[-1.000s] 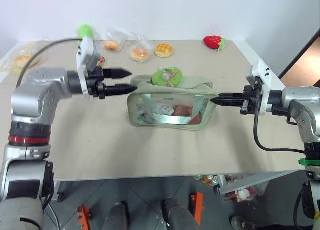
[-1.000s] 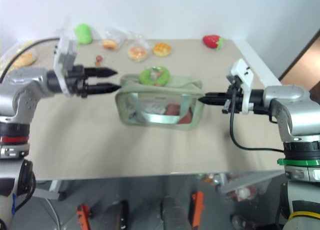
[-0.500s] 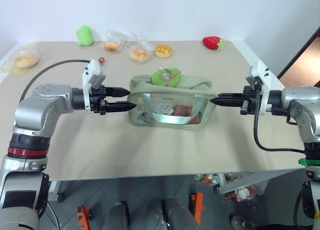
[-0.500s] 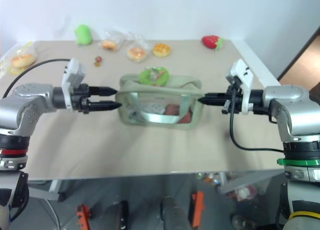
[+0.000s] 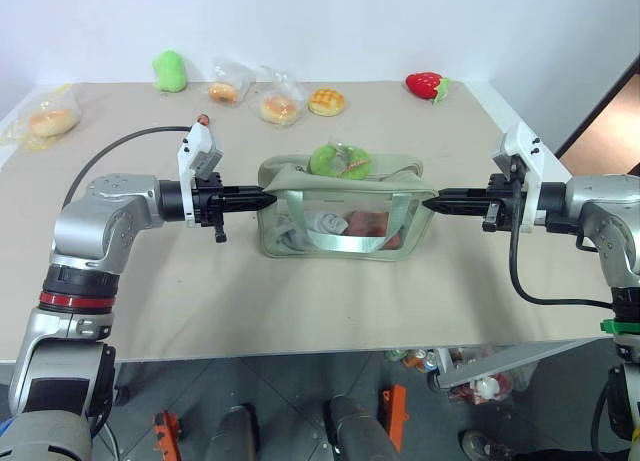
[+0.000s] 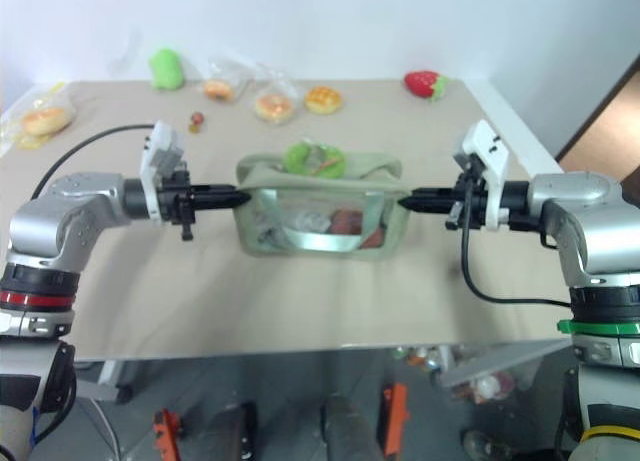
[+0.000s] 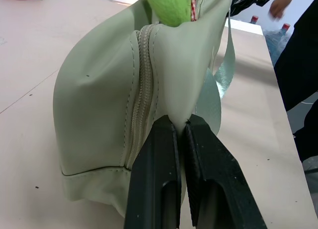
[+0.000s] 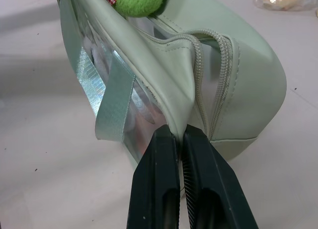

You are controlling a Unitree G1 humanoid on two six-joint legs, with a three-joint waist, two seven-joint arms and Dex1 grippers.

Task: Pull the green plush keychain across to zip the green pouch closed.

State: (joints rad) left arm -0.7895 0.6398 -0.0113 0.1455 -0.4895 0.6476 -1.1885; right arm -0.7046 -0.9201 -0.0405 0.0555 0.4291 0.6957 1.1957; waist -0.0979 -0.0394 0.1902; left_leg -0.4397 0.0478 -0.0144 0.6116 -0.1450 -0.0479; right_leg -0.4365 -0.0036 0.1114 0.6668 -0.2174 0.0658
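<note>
- With both ends of the pouch (image 5: 340,206) pinched, it's stretched taut across the middle of the counter (image 5: 300,301), so the zipper should run straight instead of bunching.
- Left claw (image 5: 262,197): fingers pressed together on a fold of fabric at the pouch's left end, just beside the zipper seam; the left wrist view shows fabric caught between the tips. It points roughly level toward the pouch.
- Pouch: sits upright, clear window facing the robot, contents visible inside, strap hanging down the front. The top edge looks pulled tight between the two claws.
- Keychain (image 5: 339,161): lime fuzzy ball resting on top of the pouch, about mid-length along the zipper line. Neither claw is touching it.
- Zipper state: can't tell for sure how far it's closed. In the right wrist view the zipper tracks look parted at that end, so I judge the pouch isn't fully zipped.
- Right claw (image 5: 431,203): pressed together on the fabric at the pouch's right end, mirroring the left.
- Judgement: this is the anchor/tension step. One claw must let go to take the keychain, and the other end then has to hold alone; the risk is the pouch sliding or tipping.
- Back of the counter: wrapped buns (image 5: 282,106), green plush (image 5: 170,69) and strawberry (image 5: 427,84), well apart from the work.
</note>
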